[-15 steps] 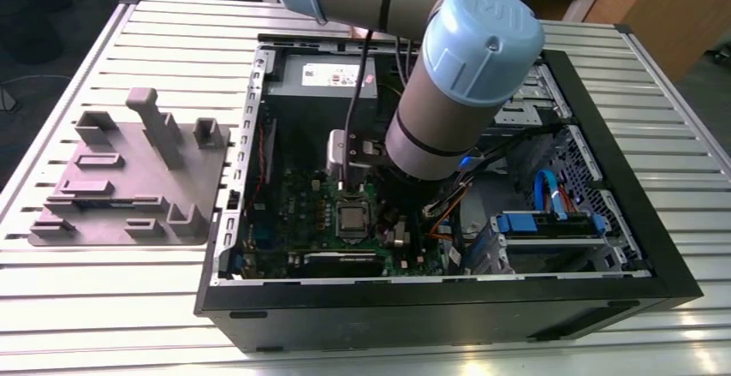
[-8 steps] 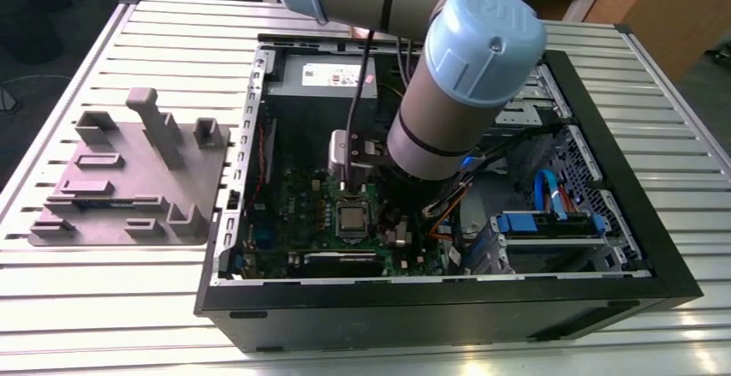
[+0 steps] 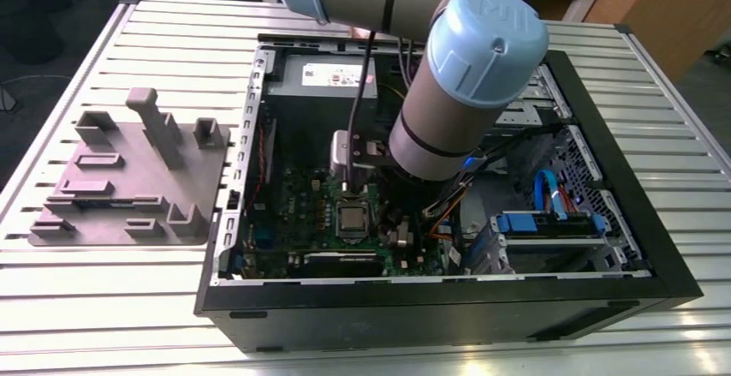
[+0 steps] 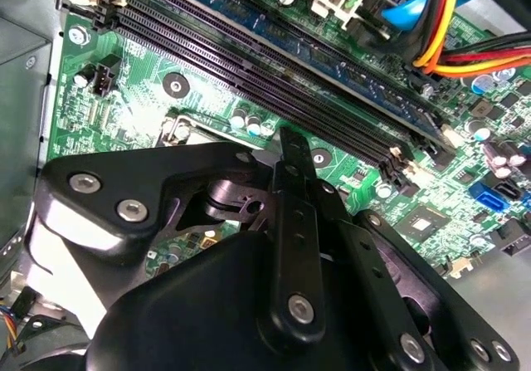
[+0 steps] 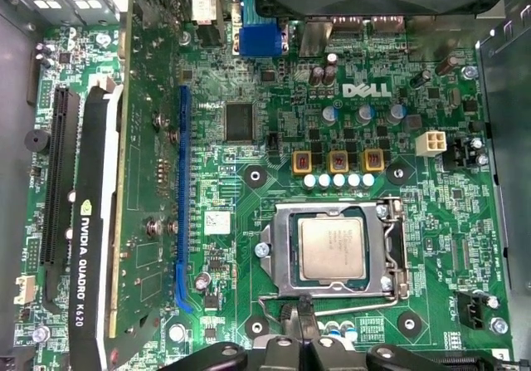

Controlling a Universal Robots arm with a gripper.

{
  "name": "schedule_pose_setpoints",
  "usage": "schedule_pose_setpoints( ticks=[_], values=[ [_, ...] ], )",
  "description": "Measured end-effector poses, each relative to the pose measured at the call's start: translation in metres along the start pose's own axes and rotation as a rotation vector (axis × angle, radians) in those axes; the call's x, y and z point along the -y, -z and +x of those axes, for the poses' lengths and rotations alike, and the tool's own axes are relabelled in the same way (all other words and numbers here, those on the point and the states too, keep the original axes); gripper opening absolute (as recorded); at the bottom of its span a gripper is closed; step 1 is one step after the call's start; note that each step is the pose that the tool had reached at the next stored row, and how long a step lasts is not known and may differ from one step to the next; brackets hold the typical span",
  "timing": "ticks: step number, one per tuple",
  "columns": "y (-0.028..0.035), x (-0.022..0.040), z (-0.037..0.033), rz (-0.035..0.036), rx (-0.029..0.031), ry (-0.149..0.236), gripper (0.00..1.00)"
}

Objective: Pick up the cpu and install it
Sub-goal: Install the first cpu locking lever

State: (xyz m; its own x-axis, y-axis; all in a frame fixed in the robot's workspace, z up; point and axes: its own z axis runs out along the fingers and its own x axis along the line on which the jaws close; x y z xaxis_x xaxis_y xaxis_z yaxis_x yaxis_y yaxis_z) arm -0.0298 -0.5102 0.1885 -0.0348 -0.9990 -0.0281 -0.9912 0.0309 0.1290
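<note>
Black gripper (image 4: 286,151) linkage fills your second wrist view; you cannot tell how its fingers stand, and nothing shows held. Just beyond it in the first wrist view: the cpu (image 5: 332,248), metal top up, lying flat inside its socket frame (image 5: 284,251) on the green motherboard (image 5: 249,72). Judged status: chip seated; latching unconfirmed. Hidden: the fingertips, and part of the retention lever (image 5: 274,309). Outside the case (image 3: 457,307), the grey tray (image 3: 126,179).
</note>
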Motion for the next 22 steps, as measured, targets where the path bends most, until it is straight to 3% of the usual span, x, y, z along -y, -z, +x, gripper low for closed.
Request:
schedule_pose_setpoints(
  ticks=[5, 10, 22],
  values=[
    [-0.0019, 0.0003, 0.0001, -0.0001, -0.0001, 0.0, 0.1],
    [-0.0003, 0.0001, -0.0001, 0.0001, 0.0048, 0.001, 0.1],
    [0.0215, -0.0028, -0.0006, -0.0002, 0.0049, 0.001, 0.1]
  ],
)
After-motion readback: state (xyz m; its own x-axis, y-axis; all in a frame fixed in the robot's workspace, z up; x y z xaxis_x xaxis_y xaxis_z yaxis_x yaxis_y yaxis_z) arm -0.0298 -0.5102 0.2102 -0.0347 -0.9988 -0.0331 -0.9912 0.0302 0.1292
